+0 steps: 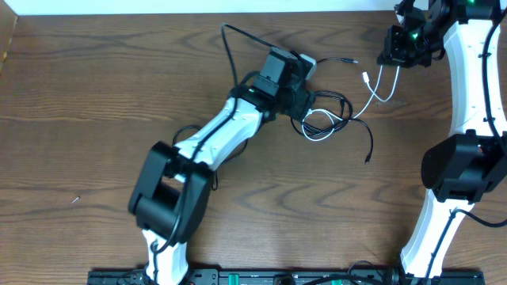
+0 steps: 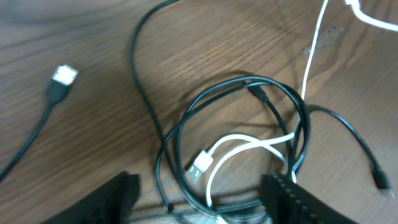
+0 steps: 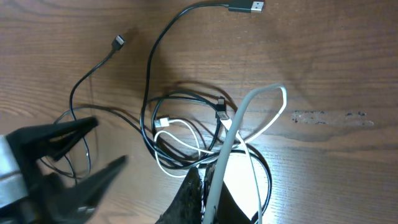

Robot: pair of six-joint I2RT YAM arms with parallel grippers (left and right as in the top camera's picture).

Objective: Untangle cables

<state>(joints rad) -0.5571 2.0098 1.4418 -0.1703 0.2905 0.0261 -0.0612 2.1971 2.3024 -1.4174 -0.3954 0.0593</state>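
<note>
The cables lie in a tangle at the table's middle. The black cable (image 1: 344,101) coils in loops (image 2: 132,56), and part of the white cable (image 2: 239,138) with its plug (image 2: 200,165) lies inside them. My left gripper (image 1: 306,101) hovers over this coil, open, its fingers (image 2: 292,199) on either side of the strands and gripping nothing (image 2: 202,208). My right gripper (image 1: 394,54) is raised at the back right, shut on the white cable (image 3: 233,127), which hangs from it down to the tangle (image 1: 380,89). The same tangle shows below it (image 3: 151,59).
One black plug end (image 1: 348,60) lies behind the coil, and another tail ends at the front right (image 1: 367,158). A silver-tipped plug (image 2: 62,74) rests to the left. The wooden table (image 1: 95,95) ends at a pale wall at the back. The right arm's base (image 1: 357,276) stands at the right.
</note>
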